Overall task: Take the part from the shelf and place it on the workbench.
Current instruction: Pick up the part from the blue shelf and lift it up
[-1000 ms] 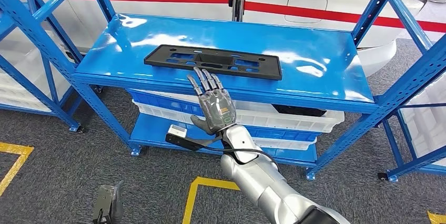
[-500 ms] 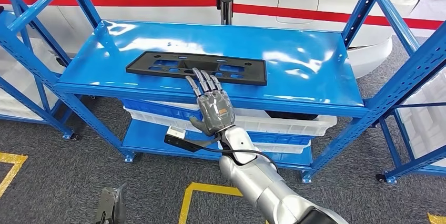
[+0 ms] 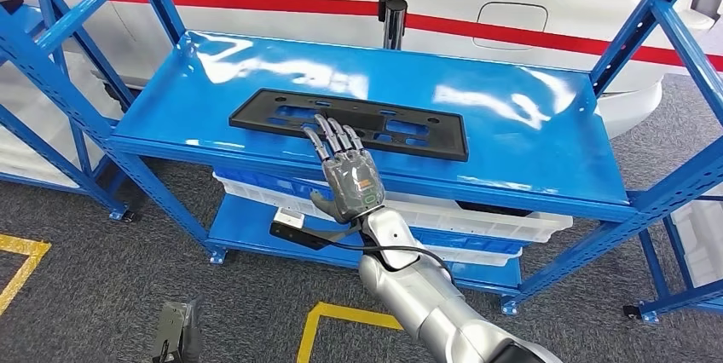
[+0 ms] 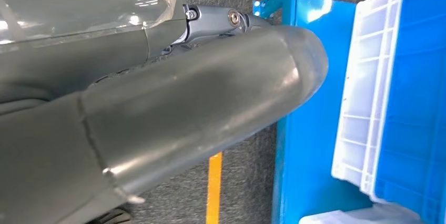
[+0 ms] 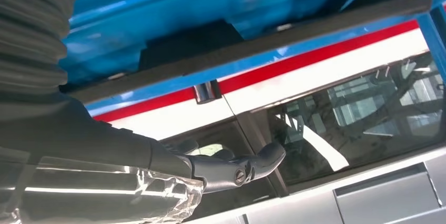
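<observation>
One right hand (image 3: 347, 174) now further in over black flat part (image 3: 351, 122) than moment ago; fingers (image 3: 332, 134) straight, spread flat, holding nothing; part lies under fingertips on top blue shelf (image 3: 511, 137); not gripped yet; grab comes next.

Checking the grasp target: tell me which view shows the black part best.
Head view: the whole black part lies flat on the blue shelf, right hand at its near edge. Right wrist view shows just its edge; left wrist view offers nothing.

A silver right arm (image 3: 426, 303) trails a black cable to a grey hand (image 3: 348, 177) with dark fingers.
</observation>
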You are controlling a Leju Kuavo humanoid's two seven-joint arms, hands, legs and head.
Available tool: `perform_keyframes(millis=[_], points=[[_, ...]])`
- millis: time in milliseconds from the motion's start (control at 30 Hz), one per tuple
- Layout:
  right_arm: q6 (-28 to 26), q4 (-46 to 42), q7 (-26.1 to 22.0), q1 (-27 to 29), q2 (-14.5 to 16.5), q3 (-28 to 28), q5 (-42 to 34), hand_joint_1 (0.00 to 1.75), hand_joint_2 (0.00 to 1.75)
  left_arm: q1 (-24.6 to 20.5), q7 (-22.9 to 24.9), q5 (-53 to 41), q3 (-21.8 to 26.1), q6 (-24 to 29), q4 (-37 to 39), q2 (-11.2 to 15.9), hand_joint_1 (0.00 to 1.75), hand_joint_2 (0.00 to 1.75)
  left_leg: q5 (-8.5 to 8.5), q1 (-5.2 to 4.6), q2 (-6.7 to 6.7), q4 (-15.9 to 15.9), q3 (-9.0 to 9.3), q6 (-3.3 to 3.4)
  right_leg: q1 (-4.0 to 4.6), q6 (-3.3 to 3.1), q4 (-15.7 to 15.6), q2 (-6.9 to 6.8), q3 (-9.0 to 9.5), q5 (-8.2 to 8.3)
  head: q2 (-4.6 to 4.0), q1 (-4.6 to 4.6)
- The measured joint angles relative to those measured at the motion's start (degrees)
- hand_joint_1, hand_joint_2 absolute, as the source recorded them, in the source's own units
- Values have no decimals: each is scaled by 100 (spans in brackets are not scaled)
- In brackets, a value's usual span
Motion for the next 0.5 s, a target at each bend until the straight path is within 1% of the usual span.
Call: perform_keyframes(millis=[33, 67, 100, 133, 167, 233, 267, 500], points=[[0, 1, -1, -2, 1, 0, 0, 0, 175, -1, 1, 1, 0, 0, 1, -1, 0, 0, -45, -13, -10, 19, 27, -31, -1, 0, -329, 2, 130, 172, 0, -1], [0, 1, -1, -1, 2, 0, 0, 0, 175, -1, 1, 1, 0, 0, 1, -2, 0, 0, -86, -21, -17, 35, 43, -64, -4, -29, -546, 4, 220, 273, 0, -3], [0, 2, -1, 0, 4, 0, -1, 0, 175, 0, 2, 1, 0, 0, 1, -1, 0, 0, -118, -20, -20, 47, 48, -99, 5, -77, -641, 6, 263, 308, 0, -4], [0, 2, -1, 0, 9, 0, -1, 0, 175, 1, 2, 1, 0, 0, 1, -1, 0, 0, -145, -14, -20, 56, 54, -132, 18, -132, -653, 10, 282, 305, 0, -8], [0, 1, 1, -3, 20, 0, 0, 0, 175, 2, 2, 1, 0, 1, 1, 1, 0, 0, -167, 12, -14, 63, 57, -164, 5, -181, -663, 13, 294, 299, 1, -8], [1, -2, 4, -11, 40, 0, 2, 0, 175, 3, 1, 1, 0, 2, -1, 3, 0, 0, -210, 46, 2, 110, 58, -214, -18, -242, -686, 21, 332, 296, 1, -8], [2, -3, 5, -14, 48, 0, 2, 0, 175, 3, 1, 1, 0, 2, -1, 4, 0, 0, -226, 54, 9, 136, 55, -229, -36, -258, -696, 24, 350, 297, 1, -10], [2, -3, 6, -16, 52, -1, 2, 0, 175, 3, 0, 1, 0, 2, -1, 1, 0, 0, -251, 54, 19, 196, 39, -241, -34, -270, -696, 27, 363, 289, 0, -16]])
